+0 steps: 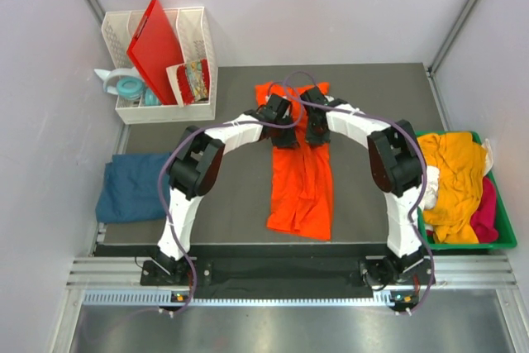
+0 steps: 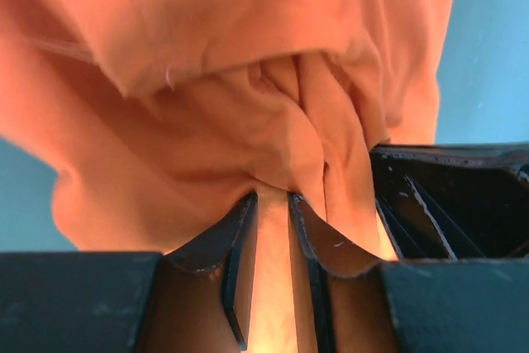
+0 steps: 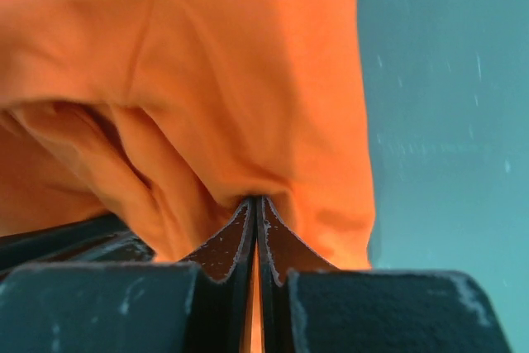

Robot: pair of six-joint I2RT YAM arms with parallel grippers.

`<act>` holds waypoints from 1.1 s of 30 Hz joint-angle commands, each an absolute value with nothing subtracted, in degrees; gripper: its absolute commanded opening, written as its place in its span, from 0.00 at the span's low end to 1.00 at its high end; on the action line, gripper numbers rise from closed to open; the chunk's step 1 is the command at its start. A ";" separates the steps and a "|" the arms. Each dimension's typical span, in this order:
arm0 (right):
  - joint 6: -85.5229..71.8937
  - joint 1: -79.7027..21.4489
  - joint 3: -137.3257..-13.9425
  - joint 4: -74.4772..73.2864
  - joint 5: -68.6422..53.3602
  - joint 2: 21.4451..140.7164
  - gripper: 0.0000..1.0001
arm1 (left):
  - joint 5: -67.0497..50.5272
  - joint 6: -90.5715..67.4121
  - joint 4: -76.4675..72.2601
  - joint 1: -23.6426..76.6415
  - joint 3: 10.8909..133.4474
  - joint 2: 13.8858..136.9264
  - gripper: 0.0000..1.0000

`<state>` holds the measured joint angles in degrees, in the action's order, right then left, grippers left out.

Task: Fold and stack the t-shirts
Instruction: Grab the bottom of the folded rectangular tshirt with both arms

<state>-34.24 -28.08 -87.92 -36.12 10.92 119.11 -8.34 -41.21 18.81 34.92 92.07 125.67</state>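
Note:
A bright orange t-shirt [image 1: 302, 196] lies bunched lengthwise on the dark table [image 1: 231, 196]. My two grippers sit side by side over its upper half. My left gripper [image 1: 285, 136] is shut on a thick fold of the orange t-shirt [image 2: 207, 105], which fills the gap between the jaws at the left gripper [image 2: 273, 197]. My right gripper [image 1: 317, 135] is shut tight on a thin edge of the orange t-shirt [image 3: 231, 80], seen at the right gripper [image 3: 256, 201]. A dark teal-blue t-shirt [image 1: 132, 189] lies folded at the table's left edge.
A green bin [image 1: 467, 245] at the right holds a mustard-yellow t-shirt [image 1: 453, 175], a pink one [image 1: 488, 214] and a bit of white. At the back left a white rack [image 1: 198, 39] holds a red board [image 1: 157, 43] and a packet [image 1: 195, 80], with a teal jug [image 1: 128, 87] beside it.

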 commanded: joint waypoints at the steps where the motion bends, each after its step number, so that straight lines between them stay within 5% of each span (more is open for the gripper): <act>1: -33.66 -26.37 -92.71 -35.68 9.23 126.38 0.00 | -5.98 -39.03 23.11 31.99 96.13 133.14 0.27; 15: -30.59 -21.80 -115.40 -41.75 8.53 136.94 0.00 | -8.70 -38.14 27.95 26.11 111.10 141.52 0.29; 18: -30.06 -22.41 -107.70 -34.94 10.53 128.26 0.05 | -9.23 -37.35 22.88 26.37 102.10 132.60 0.34; 20: -30.67 -22.94 -100.16 -30.87 11.16 119.33 0.17 | -7.83 -37.44 15.14 26.63 95.31 126.07 0.44; 21: -30.93 -23.11 -98.63 -29.20 12.03 116.66 0.31 | -6.87 -37.70 14.16 26.63 90.75 120.29 0.47; 24: -31.20 -24.08 -95.37 -30.40 13.00 108.56 0.45 | -6.59 -39.02 12.39 26.81 84.40 111.05 0.56; 33: -35.33 -31.63 -71.74 -29.27 17.39 87.21 0.47 | -1.60 -42.45 10.21 35.93 62.18 91.61 0.61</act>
<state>-32.51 -27.81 -82.43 -30.65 13.91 94.30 -5.28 -40.82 13.67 30.41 71.48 98.61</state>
